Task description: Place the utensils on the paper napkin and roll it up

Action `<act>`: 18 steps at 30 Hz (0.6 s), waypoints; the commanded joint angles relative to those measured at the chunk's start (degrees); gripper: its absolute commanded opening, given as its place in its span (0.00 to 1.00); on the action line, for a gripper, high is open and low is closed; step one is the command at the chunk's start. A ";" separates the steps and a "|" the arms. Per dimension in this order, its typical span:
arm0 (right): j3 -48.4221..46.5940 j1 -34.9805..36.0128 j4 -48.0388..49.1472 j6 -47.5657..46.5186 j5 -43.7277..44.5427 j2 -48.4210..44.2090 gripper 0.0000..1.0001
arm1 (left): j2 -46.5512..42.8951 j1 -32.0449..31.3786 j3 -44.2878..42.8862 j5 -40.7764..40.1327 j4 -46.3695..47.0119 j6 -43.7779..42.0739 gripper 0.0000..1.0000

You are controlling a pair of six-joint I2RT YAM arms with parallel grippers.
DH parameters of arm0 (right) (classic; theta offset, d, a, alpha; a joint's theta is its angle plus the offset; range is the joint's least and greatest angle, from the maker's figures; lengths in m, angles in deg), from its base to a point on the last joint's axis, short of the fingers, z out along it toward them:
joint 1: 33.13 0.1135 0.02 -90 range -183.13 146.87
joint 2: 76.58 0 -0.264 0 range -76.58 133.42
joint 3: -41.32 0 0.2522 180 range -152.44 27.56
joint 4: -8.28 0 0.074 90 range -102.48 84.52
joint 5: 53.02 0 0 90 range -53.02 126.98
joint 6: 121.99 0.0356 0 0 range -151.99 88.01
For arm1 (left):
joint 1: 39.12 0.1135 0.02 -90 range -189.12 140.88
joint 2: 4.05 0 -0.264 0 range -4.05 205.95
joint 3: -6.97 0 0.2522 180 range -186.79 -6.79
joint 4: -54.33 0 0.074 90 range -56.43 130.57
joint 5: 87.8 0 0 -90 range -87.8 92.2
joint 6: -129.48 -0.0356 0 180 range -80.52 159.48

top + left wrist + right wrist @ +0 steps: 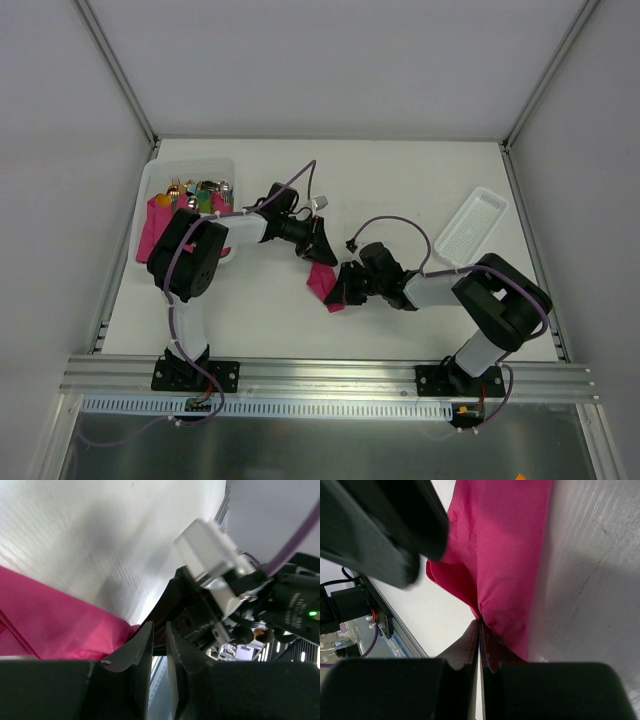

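Right hand pinches paper napkin edge, perhaps corner.

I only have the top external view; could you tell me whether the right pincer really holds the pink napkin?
Observer: Yes. The right wrist view shows the right pincer shut, with a fold of the paper napkin pinched at its tips.
Operator: Thanks. Is the other arm gripping it too?
Observer: No. The left wrist view shows the left pincer with a narrow gap and nothing in it; the napkin lies off to one side.
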 commanded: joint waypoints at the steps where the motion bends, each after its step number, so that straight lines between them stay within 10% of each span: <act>1: 1.47 0.12 -2.51 -0.59 1.14 1.30 0.04 | 0.90 -0.77 2.26 0.33 -1.62 -2.51 0.16; 14: 2.35 0.03 -2.51 -0.94 1.06 0.07 0.16 | 9.69 0.99 1.74 -2.13 -2.32 -5.41 0.02; 18: 2.70 0.11 -2.68 -0.86 -0.17 -2.30 0.39 | 12.50 1.60 1.65 -2.57 -2.85 -7.34 0.00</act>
